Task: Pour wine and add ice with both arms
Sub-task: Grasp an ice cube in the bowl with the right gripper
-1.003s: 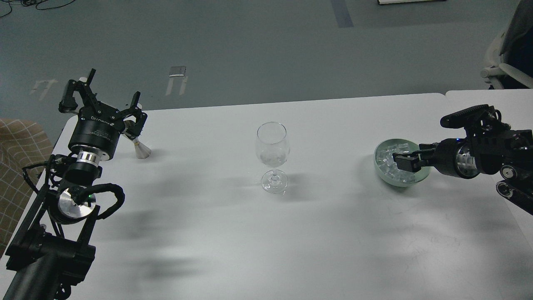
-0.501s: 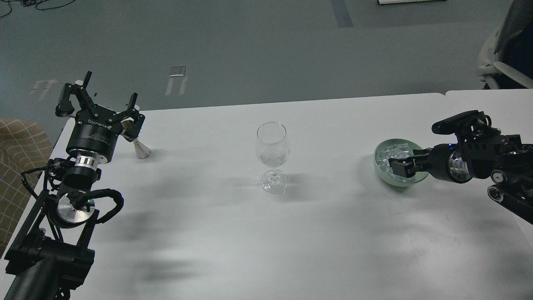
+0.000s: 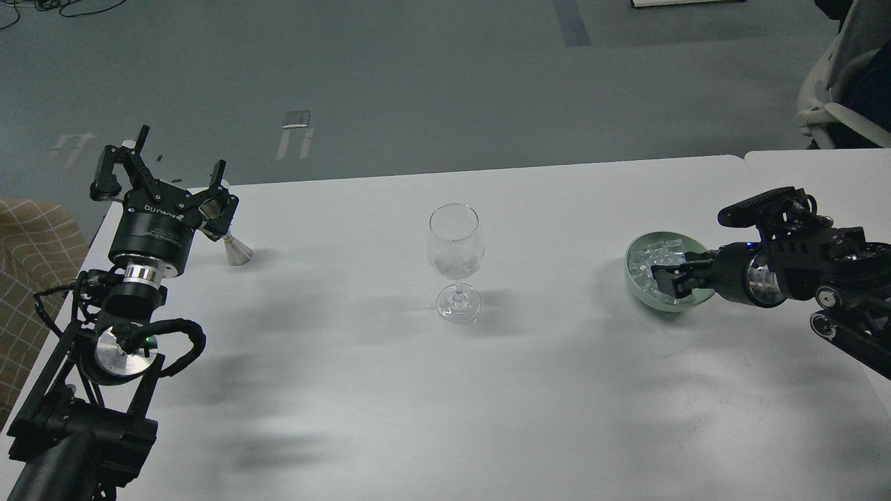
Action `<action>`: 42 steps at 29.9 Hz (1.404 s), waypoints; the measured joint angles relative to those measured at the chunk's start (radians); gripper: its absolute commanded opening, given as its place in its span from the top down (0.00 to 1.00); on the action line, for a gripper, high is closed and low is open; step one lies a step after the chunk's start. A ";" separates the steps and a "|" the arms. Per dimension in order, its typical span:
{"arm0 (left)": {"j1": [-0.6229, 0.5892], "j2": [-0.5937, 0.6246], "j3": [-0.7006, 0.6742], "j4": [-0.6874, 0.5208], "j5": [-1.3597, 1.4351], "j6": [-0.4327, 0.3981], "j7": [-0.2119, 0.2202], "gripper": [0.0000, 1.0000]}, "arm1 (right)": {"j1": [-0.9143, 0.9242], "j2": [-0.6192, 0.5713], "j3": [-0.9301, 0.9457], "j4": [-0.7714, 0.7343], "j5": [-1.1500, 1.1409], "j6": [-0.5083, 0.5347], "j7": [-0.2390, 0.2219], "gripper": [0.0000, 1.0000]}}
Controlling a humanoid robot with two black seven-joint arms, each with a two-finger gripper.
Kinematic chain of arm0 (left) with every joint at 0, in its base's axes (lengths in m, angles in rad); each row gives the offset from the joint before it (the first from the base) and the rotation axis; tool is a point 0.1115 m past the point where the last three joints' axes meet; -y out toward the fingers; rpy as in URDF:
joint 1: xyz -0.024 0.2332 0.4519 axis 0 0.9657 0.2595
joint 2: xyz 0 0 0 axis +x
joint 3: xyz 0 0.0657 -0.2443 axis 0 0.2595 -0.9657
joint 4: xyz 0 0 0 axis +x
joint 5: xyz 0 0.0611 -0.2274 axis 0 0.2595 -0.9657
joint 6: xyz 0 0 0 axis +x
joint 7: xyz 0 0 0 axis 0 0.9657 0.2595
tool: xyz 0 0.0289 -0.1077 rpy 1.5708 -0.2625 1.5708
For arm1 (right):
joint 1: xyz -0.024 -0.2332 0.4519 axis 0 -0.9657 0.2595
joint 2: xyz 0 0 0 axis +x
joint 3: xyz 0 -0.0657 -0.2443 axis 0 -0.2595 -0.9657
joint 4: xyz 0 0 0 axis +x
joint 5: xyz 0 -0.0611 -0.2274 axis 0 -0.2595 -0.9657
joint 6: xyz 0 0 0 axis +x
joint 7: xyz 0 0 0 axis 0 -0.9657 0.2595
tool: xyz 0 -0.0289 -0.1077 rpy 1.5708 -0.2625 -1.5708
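Note:
A clear wine glass (image 3: 456, 243) stands upright at the table's middle, with a little clear content low in its bowl. No stream of wine shows. A pale green bowl (image 3: 635, 278) at the right holds many clear ice cubes (image 3: 654, 259). My right gripper (image 3: 672, 282) reaches in from the right, its tip down among the cubes. Its fingers are dark and I cannot tell them apart. My left gripper (image 3: 167, 170) is wide open at the table's far left corner. A small silver cone-shaped vessel (image 3: 237, 252) stands just beside its right finger (image 3: 219, 184).
The white table (image 3: 445, 390) ends close behind the left gripper. A second table (image 3: 821, 167) joins at the far right, with an office chair (image 3: 846, 104) behind it. A checked seat (image 3: 35, 236) is at the left edge.
My left gripper has drawn back a little to the left, still open. My right gripper has stayed about where it was in the bowl. The glass has not moved.

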 measured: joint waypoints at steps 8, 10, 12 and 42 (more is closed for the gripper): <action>0.000 0.004 -0.001 0.001 0.000 0.000 0.000 0.02 | -0.001 0.014 0.000 -0.020 0.000 0.000 0.000 0.59; 0.000 0.007 -0.001 0.002 0.000 0.000 0.000 0.02 | -0.002 0.016 0.000 -0.021 0.000 0.000 0.000 0.63; 0.000 0.009 -0.002 0.002 0.000 0.000 0.000 0.02 | -0.003 0.017 0.000 -0.021 0.000 0.000 0.000 0.65; 0.012 0.022 -0.023 0.000 0.000 0.000 0.000 0.02 | 0.008 -0.007 0.016 0.038 0.010 -0.005 0.008 0.95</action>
